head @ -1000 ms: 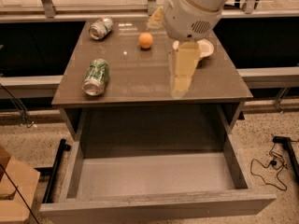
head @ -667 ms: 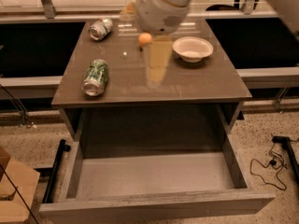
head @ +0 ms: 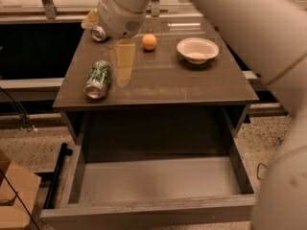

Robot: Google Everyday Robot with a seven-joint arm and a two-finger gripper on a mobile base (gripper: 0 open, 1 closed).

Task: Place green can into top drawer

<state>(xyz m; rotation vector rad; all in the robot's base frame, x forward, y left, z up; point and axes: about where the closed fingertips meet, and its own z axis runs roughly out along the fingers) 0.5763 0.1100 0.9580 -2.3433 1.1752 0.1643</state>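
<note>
Green-and-white patterned aluminium can (head: 98,79) lies on its side at the left of the grey tabletop (head: 192,85), not yet grasped.
The pale two-finger gripper (head: 123,73) has swung left, away from the white bowl (head: 197,49) and past the small orange ball (head: 149,41), to hang just right of the can; it is open. The wide grey top drawer (head: 148,212) stands open below, so a grasp looks next.

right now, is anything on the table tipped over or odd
Both cans lie on their sides: the green can front left, the other can back left. The hand hangs beside the green can.
</note>
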